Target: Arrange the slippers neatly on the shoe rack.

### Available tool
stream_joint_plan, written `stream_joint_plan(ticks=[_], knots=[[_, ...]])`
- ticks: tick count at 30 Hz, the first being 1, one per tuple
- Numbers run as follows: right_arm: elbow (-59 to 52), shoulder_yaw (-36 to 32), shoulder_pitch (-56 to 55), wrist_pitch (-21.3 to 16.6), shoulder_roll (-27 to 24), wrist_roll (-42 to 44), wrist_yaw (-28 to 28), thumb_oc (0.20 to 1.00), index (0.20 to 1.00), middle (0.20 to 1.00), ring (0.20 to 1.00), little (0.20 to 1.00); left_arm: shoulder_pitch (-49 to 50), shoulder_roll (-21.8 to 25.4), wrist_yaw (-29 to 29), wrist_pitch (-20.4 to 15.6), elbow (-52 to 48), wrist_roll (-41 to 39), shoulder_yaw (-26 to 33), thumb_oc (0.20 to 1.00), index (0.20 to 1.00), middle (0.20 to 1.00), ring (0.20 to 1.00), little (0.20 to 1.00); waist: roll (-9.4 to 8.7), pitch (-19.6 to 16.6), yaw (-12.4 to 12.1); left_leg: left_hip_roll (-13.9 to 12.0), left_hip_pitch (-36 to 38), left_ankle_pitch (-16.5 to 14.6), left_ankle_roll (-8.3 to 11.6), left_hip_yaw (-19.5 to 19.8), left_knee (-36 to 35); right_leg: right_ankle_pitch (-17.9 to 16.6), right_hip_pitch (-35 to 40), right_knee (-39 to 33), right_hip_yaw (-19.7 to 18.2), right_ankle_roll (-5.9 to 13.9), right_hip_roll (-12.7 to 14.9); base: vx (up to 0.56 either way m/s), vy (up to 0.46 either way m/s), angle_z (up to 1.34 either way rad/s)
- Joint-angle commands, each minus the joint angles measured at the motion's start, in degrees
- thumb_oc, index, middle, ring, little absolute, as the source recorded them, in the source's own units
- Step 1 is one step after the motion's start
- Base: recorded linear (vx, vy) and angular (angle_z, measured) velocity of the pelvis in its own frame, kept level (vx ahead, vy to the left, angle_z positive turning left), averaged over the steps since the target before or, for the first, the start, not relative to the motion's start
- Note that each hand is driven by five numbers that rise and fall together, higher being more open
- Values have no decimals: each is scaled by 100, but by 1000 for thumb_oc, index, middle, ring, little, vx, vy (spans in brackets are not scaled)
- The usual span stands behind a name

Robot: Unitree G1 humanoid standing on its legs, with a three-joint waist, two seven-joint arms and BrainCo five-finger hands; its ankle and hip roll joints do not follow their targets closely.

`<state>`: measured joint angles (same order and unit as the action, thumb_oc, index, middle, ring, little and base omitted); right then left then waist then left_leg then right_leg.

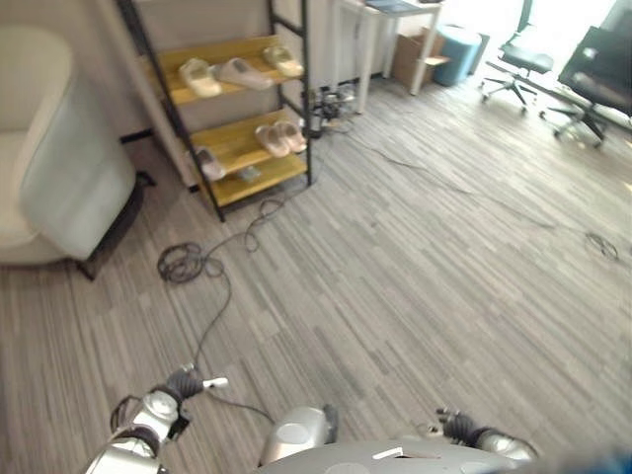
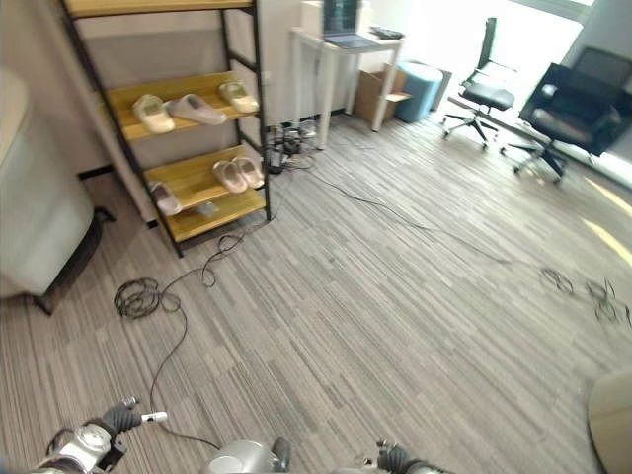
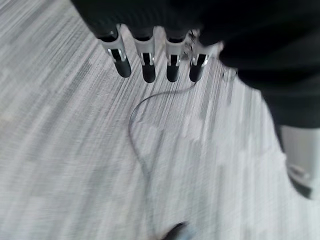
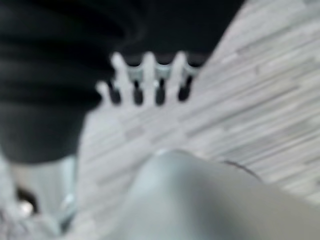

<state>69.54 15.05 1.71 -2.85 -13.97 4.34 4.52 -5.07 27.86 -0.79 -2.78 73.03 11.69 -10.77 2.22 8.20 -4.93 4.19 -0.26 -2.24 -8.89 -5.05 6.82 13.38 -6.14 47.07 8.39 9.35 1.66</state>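
Both robot hands empty: left robot hand (image 3: pixel 150 55) and right robot hand (image 4: pixel 147 80) hang with straight fingers above floor (image 1: pixel 415 257); slippers (image 1: pixel 237 71) sit on shoe rack (image 1: pixel 252 158) well apart.

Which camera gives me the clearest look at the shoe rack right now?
The right eye view: the shoe rack stands whole but for its cut-off top, with three slippers on its upper shelf and three on the lower. The left eye view shows the same rack, its left edge closer to the sofa. Both wrist views look at floor.

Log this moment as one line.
left hand: open, empty | right hand: open, empty | slippers: on shoe rack, far ahead
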Motion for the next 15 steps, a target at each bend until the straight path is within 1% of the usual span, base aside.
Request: stream_joint_plan(ticks=[1, 3, 4, 5, 6, 7, 8, 9, 10, 12, 13, 14, 15], knots=[[23, -391, -124, -11, 42, 399, -44, 1000, 1000, 1000, 1000, 1000, -64, 97, 174, -18, -41, -197, -86, 1000, 1000, 1000, 1000, 1000, 111, 138, 253, -94, -79, -394, 447, -122, 296, -930, -216, -1272, -90, 3, 261, 273, 46, 43], [80, -614, -197, -41, -44, 711, -75, 1000, 1000, 1000, 1000, 1000, -71, -94, 213, -50, 14, -80, -250, 1000, 1000, 1000, 1000, 1000, 108, 224, 468, -37, 41, -630, 520, -18, 475, -824, -333, -1963, -330, -52, 389, 308, -27, 72], [109, -641, -236, -39, -75, 717, -99, 1000, 1000, 1000, 1000, 1000, -97, -181, 198, -60, 41, -43, -330, 1000, 1000, 1000, 1000, 1000, 94, 224, 558, -14, 115, -735, 564, 50, 501, -928, -500, -2366, -530, -65, 498, 233, -53, 85], [108, -643, -240, -40, -82, 717, -98, 1000, 1000, 1000, 1000, 1000, -98, -190, 201, -62, 46, -42, -334, 1000, 1000, 1000, 1000, 1000, 110, 242, 565, -24, 133, -770, 565, 60, 527, -909, -467, -2363, -518, -64, 490, 354, -97, 63], [130, -653, -294, -28, -133, 699, -130, 1000, 1000, 1000, 1000, 1000, -168, -370, 229, -79, 66, 3, -471, 1000, 1000, 1000, 1000, 1000, 66, 258, 728, 63, 260, -952, 637, 196, 584, -1212, -672, -3140, -793, -11, 721, 436, -124, 59], [191, -682, -310, -14, -183, 650, -155, 1000, 1000, 1000, 1000, 1000, -222, -520, 247, -107, 113, 12, -541, 1000, 1000, 1000, 1000, 1000, 85, 290, 860, 89, 404, -1123, 693, 322, 640, -1470, -741, -3709, -1010, 79, 820, 433, -124, 45], [192, -684, -310, -14, -189, 650, -155, 1000, 1000, 1000, 1000, 1000, -225, -527, 249, -109, 117, 12, -543, 1000, 1000, 1000, 1000, 1000, 104, 299, 864, 74, 412, -1140, 694, 329, 652, -1471, -718, -3722, -997, 78, 808, 426, -144, 55], [250, -692, -306, 14, -226, 568, -183, 1000, 1000, 1000, 1000, 1000, -226, -628, 271, -119, 148, 37, -602, 1000, 1000, 1000, 1000, 1000, 125, 309, 955, 67, 538, -1262, 739, 419, 661, -1640, -821, -4014, -1031, 136, 925, 339, -119, 54], [293, -689, -298, 32, -262, 519, -198, 1000, 1000, 1000, 1000, 1000, -194, -686, 268, -119, 189, 51, -632, 1000, 1000, 1000, 1000, 1000, 144, 292, 991, 60, 644, -1349, 757, 473, 649, -1715, -819, -4101, -1034, 158, 919, 335, -120, 55], [299, -703, -315, 47, -284, 476, -205, 1000, 1000, 1000, 1000, 1000, -169, -710, 278, -120, 211, 76, -636, 1000, 1000, 1000, 1000, 1000, 119, 239, 992, 85, 730, -1397, 779, 513, 595, -1741, -761, -4159, -1013, 177, 931, 275, -70, 47], [322, -732, -293, 55, -340, 470, -222, 1000, 1000, 1000, 1000, 1000, -108, -810, 273, -135, 256, 102, -685, 1000, 1000, 1000, 1000, 1000, 116, 100, 1008, 93, 886, -1477, 820, 665, 514, -1854, -617, -4194, -1255, 243, 871, 439, -123, 33], [331, -741, -292, 68, -373, 468, -226, 1000, 1000, 1000, 1000, 1000, -69, -849, 271, -137, 277, 115, -696, 1000, 1000, 1000, 1000, 1000, 115, 38, 1018, 52, 992, -1466, 871, 753, 462, -1881, -574, -4136, -1381, 265, 799, 336, -96, 46], [331, -741, -294, 68, -377, 468, -225, 1000, 1000, 1000, 1000, 1000, -67, -852, 272, -138, 277, 116, -697, 1000, 1000, 1000, 1000, 1000, 125, 46, 1020, 42, 1009, -1469, 874, 755, 454, -1873, -562, -4132, -1376, 262, 790, 428, -283, 72]])
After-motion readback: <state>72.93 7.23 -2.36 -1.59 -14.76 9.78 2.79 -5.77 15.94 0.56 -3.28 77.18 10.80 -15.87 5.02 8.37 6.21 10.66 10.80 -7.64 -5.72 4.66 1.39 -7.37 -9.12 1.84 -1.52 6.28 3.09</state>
